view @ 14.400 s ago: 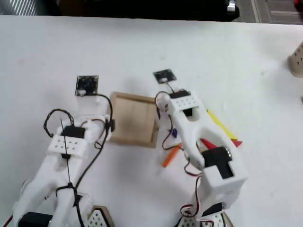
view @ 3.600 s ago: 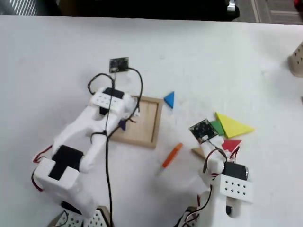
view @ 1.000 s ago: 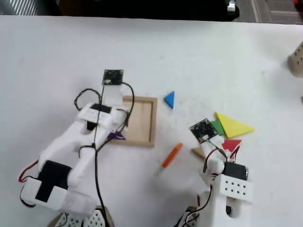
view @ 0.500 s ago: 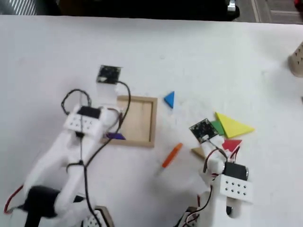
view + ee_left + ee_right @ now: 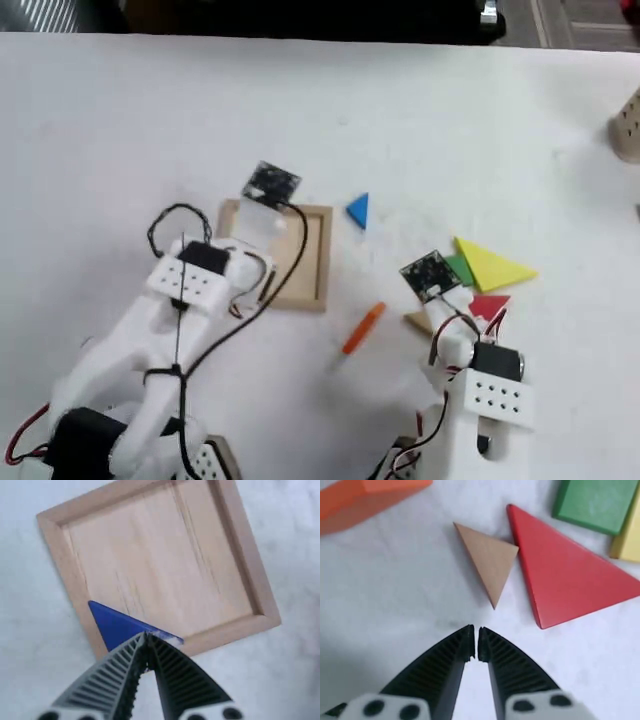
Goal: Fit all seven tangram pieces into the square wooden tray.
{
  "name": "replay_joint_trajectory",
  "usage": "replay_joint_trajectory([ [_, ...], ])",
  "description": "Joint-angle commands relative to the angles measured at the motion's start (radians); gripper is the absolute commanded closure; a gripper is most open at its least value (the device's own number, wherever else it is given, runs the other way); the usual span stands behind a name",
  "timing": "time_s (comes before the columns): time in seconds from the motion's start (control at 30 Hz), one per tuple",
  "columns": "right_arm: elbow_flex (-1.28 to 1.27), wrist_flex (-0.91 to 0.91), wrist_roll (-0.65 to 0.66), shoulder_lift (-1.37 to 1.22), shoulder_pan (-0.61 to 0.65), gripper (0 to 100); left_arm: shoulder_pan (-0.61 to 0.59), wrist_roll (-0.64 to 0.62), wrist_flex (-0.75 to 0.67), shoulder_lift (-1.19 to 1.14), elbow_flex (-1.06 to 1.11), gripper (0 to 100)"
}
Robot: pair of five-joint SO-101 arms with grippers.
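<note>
Left wrist view, claw (image 5: 148, 640) touching blue triangle (image 5: 117, 624)

Left pincer (image 5: 146, 639) closed, right pincer (image 5: 474, 645) closed

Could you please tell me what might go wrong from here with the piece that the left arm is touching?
1. The blue triangle under the left gripper lies inside the tray at a corner. It rests loose there, about flat.
2. The closed fingertips only touch it, so the piece could twist or slip out of place.
</note>
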State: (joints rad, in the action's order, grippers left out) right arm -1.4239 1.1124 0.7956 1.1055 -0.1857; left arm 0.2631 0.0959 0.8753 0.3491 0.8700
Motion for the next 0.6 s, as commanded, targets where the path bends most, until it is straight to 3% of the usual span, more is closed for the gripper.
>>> replay_joint_trajectory([
  [0.0, 0.006, -0.013, 0.003, 0.018, 0.002, 98.1, 0.012, -0.083, 0.009, 0.051, -0.040, 98],
  [0.43, 0.006, -0.015, 0.003, 0.018, 0.005, 98.1, 0.021, -0.084, -0.005, 0.051, -0.034, 98],
  [0.57, 0.005, -0.027, 0.003, 0.015, 0.005, 98.1, 0.024, 0.003, -0.003, 0.045, -0.032, 98],
])
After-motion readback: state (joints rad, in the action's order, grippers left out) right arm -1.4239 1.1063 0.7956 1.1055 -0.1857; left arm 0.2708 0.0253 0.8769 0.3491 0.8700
